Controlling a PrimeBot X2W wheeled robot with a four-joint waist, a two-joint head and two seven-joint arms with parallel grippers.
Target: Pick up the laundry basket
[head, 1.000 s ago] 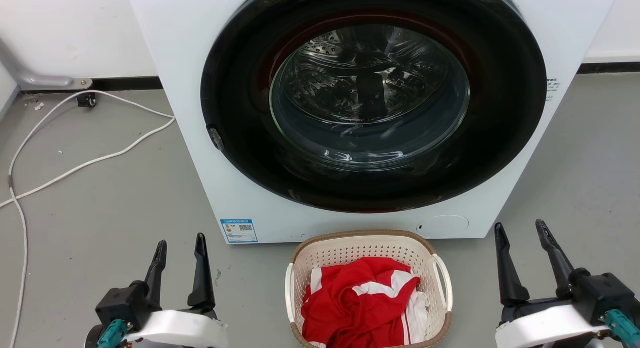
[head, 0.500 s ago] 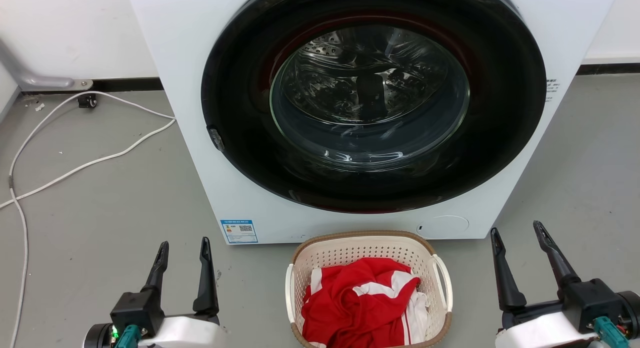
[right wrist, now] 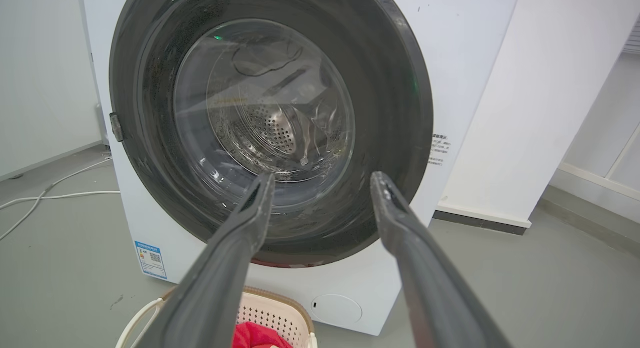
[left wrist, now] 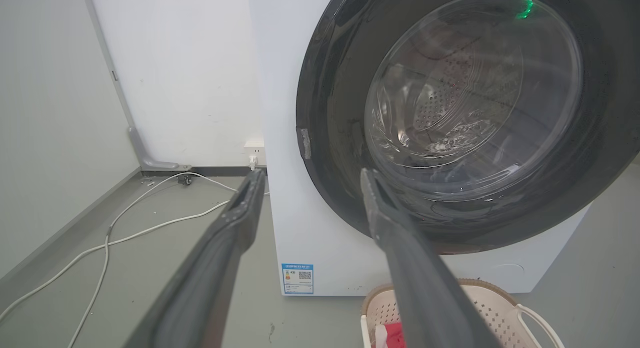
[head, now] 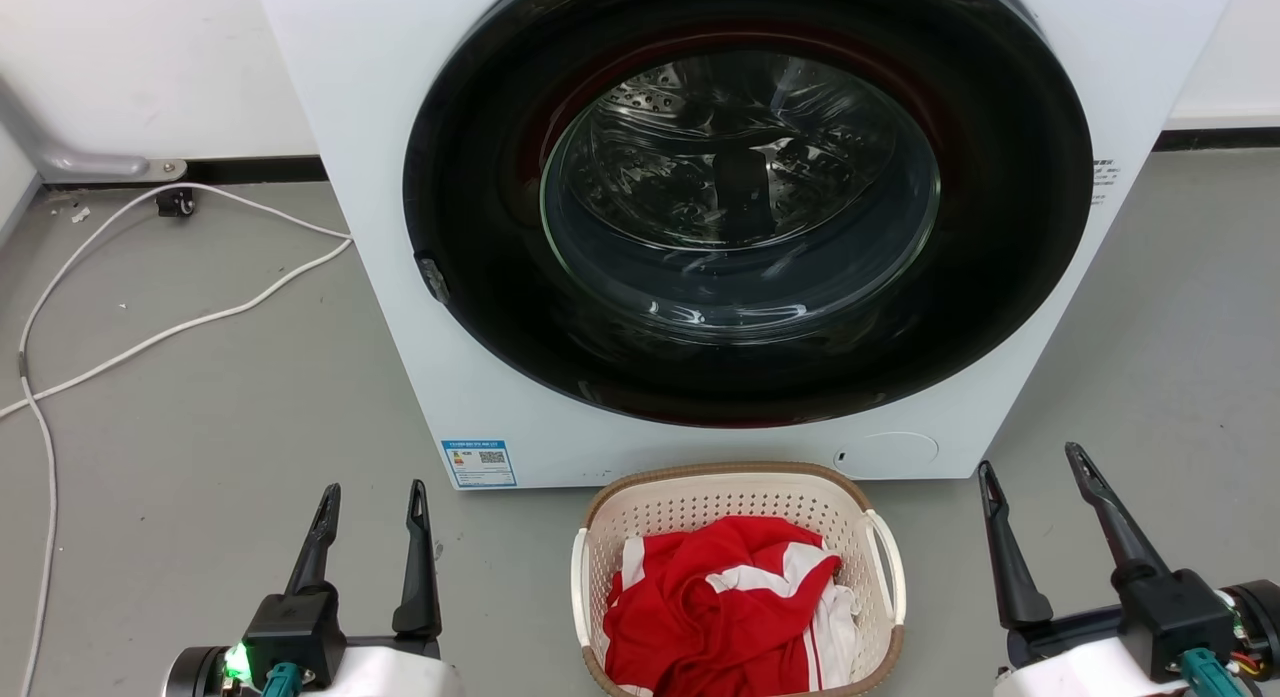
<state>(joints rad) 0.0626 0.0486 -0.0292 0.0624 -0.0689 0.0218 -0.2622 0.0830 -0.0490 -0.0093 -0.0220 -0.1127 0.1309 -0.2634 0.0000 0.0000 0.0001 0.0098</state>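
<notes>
Laundry basket (head: pixel 720 502): cream-white perforated plastic, rounded-rectangular, with a brown woven-look rim and a smooth white loop handle on each side. It sits on the matte grey floor (head: pixel 200 417), just in front of the white front-loading washer (head: pixel 745 227), which has a round glossy dark door, bulging glass and a dimpled steel drum behind. Crumpled red-and-white fabric (head: pixel 715 602) lies inside the basket.

Left gripper (head: pixel 372 487): long dark tapered fingers parted, empty, left of the basket and clear of it.

Right gripper (head: pixel 1031 457): fingers parted equally wide, empty, right of the basket and apart from its handle.

A thin white cable (head: pixel 150 332) loops across the floor.
</notes>
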